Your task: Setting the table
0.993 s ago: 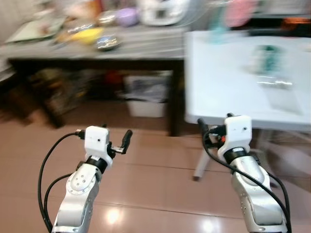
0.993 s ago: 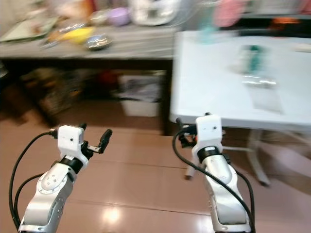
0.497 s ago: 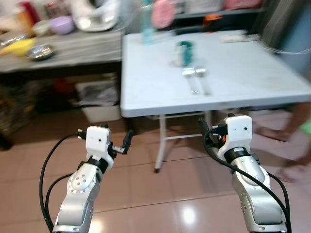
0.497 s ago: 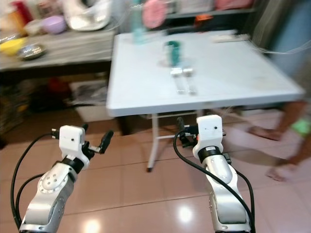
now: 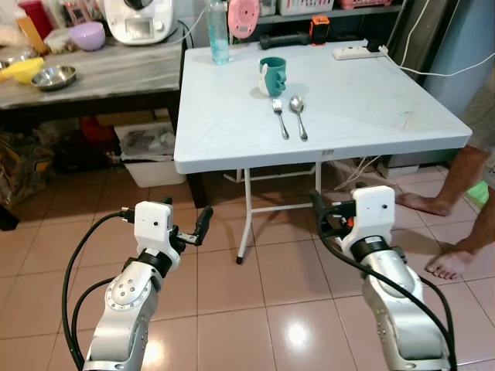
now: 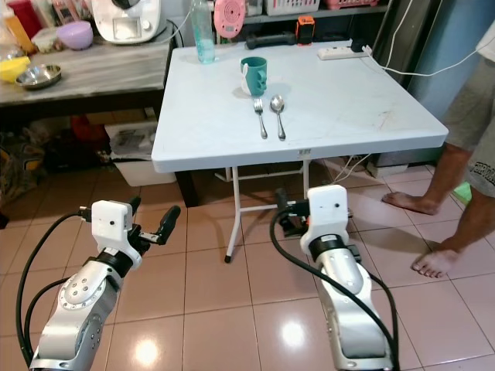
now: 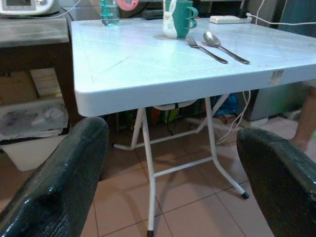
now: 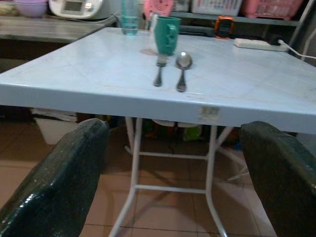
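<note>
Now, step: you are facing the desk (image 5: 232, 139) from a distance, so walk closer first.
Cutlery: fork (image 5: 280, 118) and spoon (image 5: 298, 116) side by side, near the mug (image 5: 272, 76).
Left gripper (image 7: 168, 163): fingers wide, holding nothing.
Right gripper (image 8: 173, 168): fingers wide, holding nothing.
Caution: a person's leg (image 5: 456, 174) beside the desk.

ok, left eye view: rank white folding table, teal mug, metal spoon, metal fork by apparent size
1. White folding table, by far the largest.
2. Teal mug.
3. Metal spoon and metal fork: lying side by side, about equal in length, too close to rank.
</note>
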